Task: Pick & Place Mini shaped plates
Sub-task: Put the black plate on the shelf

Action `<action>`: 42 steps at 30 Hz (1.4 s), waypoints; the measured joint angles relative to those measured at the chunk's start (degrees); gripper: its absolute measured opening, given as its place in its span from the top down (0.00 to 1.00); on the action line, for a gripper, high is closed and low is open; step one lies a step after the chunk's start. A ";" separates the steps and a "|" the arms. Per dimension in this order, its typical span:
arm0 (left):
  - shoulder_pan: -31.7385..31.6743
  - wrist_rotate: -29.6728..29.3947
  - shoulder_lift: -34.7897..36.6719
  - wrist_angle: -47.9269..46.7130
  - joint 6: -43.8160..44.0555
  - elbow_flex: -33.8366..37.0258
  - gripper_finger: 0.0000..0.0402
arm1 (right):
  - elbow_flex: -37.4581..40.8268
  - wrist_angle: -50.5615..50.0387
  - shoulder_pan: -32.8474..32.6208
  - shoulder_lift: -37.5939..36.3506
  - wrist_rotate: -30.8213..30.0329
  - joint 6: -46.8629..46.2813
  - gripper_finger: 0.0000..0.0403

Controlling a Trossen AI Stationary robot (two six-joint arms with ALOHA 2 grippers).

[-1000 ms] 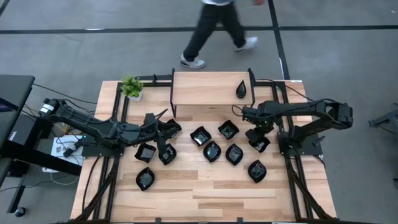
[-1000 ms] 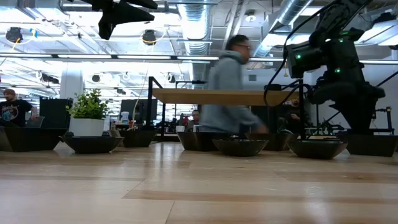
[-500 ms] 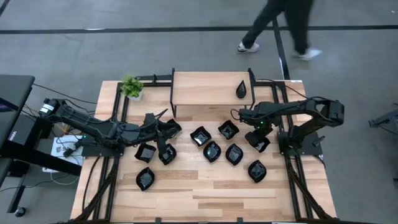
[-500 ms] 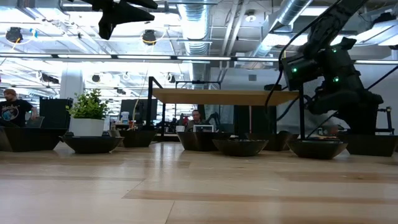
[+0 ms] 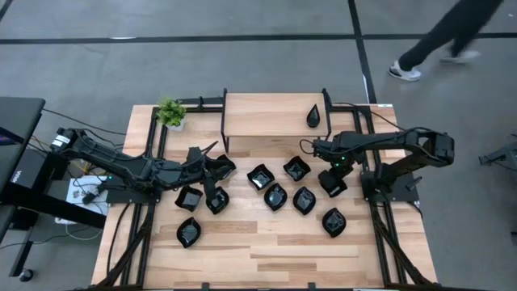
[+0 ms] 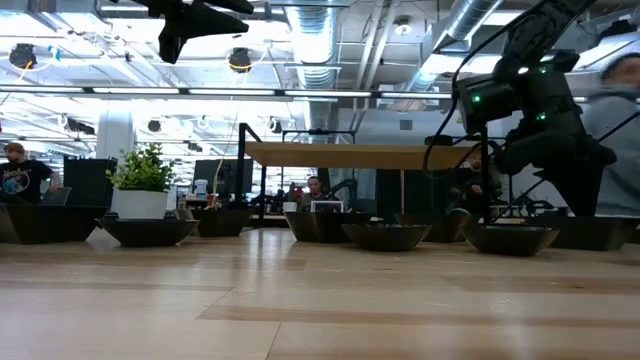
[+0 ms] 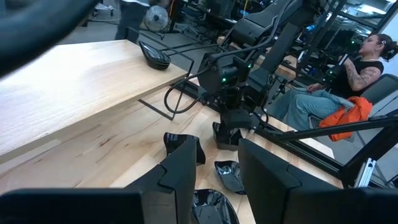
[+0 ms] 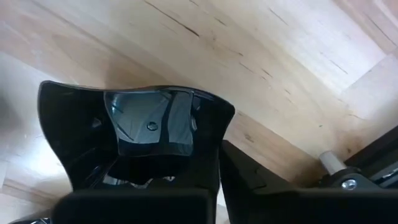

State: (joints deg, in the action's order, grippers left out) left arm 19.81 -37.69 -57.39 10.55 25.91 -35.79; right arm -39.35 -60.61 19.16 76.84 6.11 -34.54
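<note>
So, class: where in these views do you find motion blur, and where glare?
High view: the walking person's legs smear above the table. Low view: that person blurs at right. Right wrist view: the glossy black wavy-edged square plate mirrors a bright patch.

A pale wooden table (image 5: 266,250) carried the load. Raised at its back stood a wooden shelf (image 5: 271,113) with a small stack of teardrop plates (image 5: 313,116) on it. A small potted plant (image 5: 170,112) sat at the back left corner. Glossy black mini plates (image 5: 275,196) lay scattered across the middle — one (image 5: 188,233) apart, nearer the front left.
</note>
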 joint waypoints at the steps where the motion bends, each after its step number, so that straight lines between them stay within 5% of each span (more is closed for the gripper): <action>1: 0.00 0.01 0.00 0.00 0.00 0.00 0.70 | 0.00 0.01 0.00 0.00 -0.01 0.00 0.99; 22: 0.07 0.02 0.00 0.04 0.02 0.00 0.70 | -0.24 -1.19 0.00 -1.14 -0.13 -0.44 1.00; 42: 0.09 0.02 0.00 0.18 -0.13 -0.01 0.70 | -9.77 -6.58 -1.74 -14.37 1.52 -2.40 1.00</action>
State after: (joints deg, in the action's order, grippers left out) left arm 19.90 -37.67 -57.39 10.72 25.78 -35.80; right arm -49.12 -67.19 17.42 62.46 7.63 -36.94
